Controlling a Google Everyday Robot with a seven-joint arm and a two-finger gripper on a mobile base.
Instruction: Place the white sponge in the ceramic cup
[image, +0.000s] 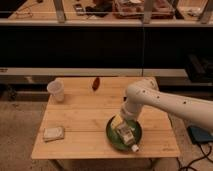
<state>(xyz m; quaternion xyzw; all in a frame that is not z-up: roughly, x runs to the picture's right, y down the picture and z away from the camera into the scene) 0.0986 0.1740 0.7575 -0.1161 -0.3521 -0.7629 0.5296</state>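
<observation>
The white sponge (53, 133) lies flat near the front left corner of the wooden table (80, 117). The ceramic cup (56, 90) stands upright at the back left corner, well behind the sponge. My white arm reaches in from the right and bends down over the table's right half. My gripper (121, 125) hangs there, open, above a dark green dish, far to the right of both sponge and cup. It holds nothing that I can see.
The dark green round dish (113, 136) sits at the front right with a pale blocky bottle-like object (127, 135) lying in it, right under my gripper. A small red object (95, 83) stands at the back middle. Shelving runs behind the table.
</observation>
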